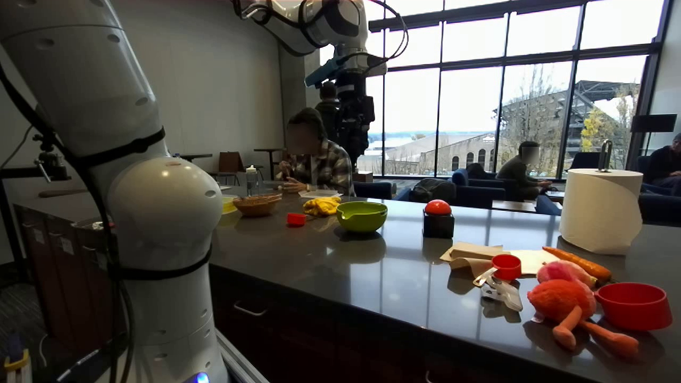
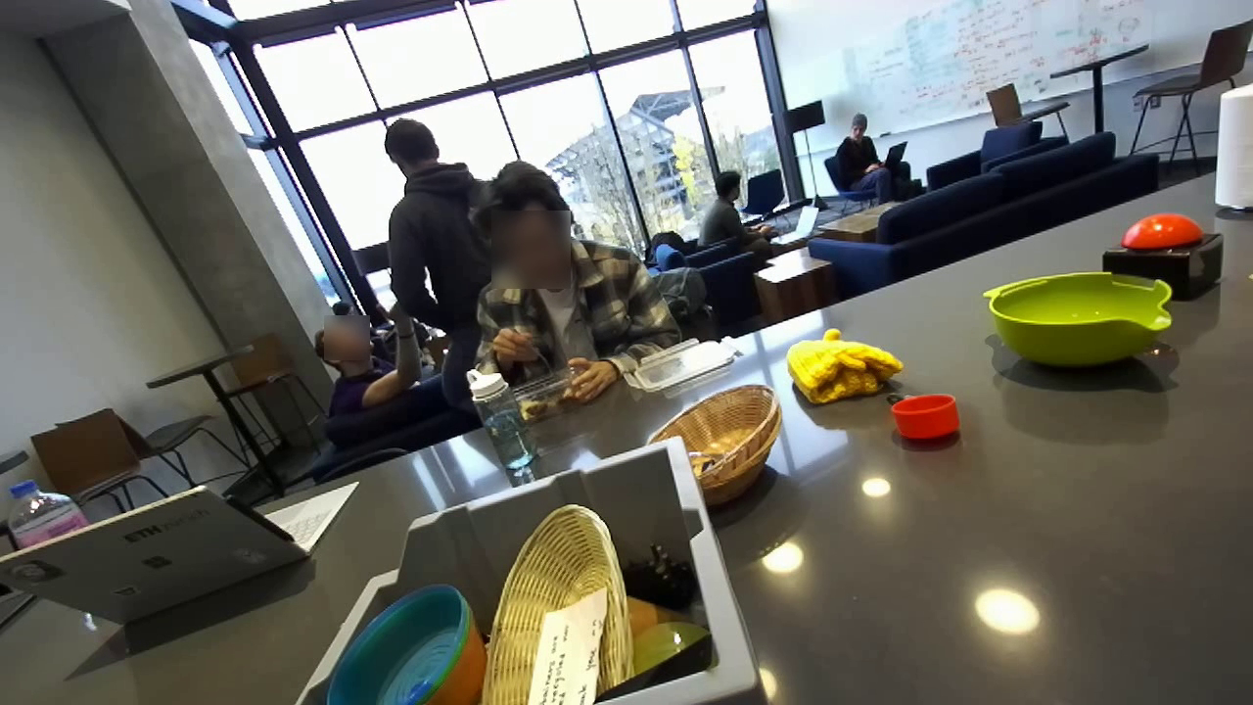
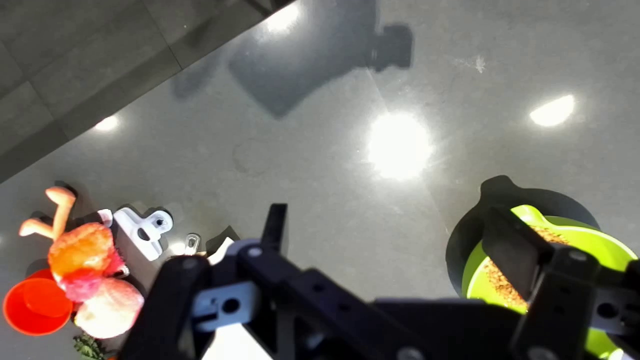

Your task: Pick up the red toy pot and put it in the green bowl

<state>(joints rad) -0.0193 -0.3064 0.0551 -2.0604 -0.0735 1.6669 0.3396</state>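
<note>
The red toy pot looks like a small squat cup; it stands on the dark counter beside a yellow cloth. An exterior view shows the same red toy pot upright, short of the green bowl. That green bowl has a spout in its rim, and in the wrist view the bowl holds something brown and grainy. My gripper hangs pointing down, high above the counter. In the wrist view the gripper is open, nothing between its fingers, one finger overlapping the bowl. The red toy pot is outside the wrist view.
A red button on a black base stands near the bowl. Further along are another small red cup, a white clip, an orange plush toy, a larger red cup and a paper roll. A grey bin and wicker basket stand opposite.
</note>
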